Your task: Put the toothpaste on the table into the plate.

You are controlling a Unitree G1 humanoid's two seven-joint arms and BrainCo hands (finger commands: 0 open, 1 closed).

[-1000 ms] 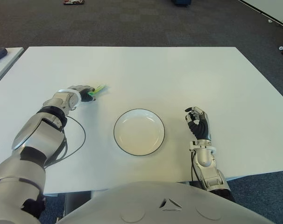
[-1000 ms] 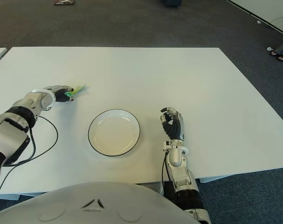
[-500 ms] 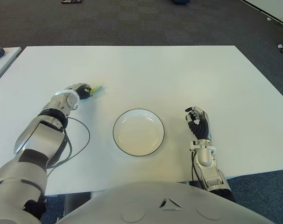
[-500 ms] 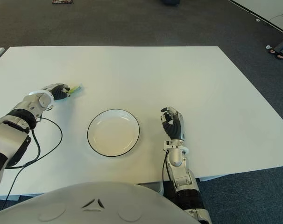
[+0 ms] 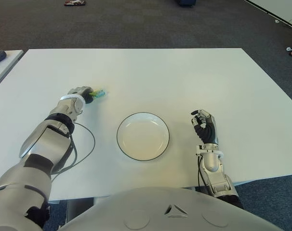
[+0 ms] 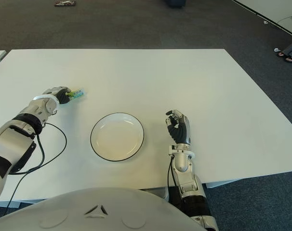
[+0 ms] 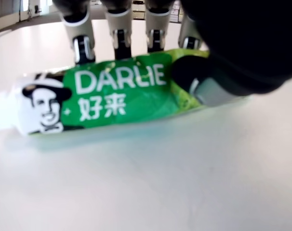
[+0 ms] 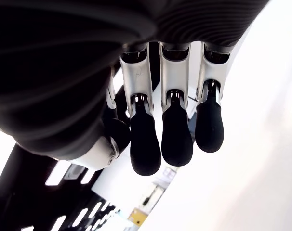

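We see a bright green toothpaste [image 7: 112, 94] tube with white lettering and a white end printed with a black-and-white figure in a hat. The plate [image 5: 143, 136] is white with a thin black rim, on a plain white worktop [image 5: 184, 82] above dark grey carpet [image 5: 136, 24]. Our left hand [image 5: 81, 94] is silver, its fingers [image 7: 83, 48] black-tipped; the right hand [image 5: 204, 127] is black and silver.
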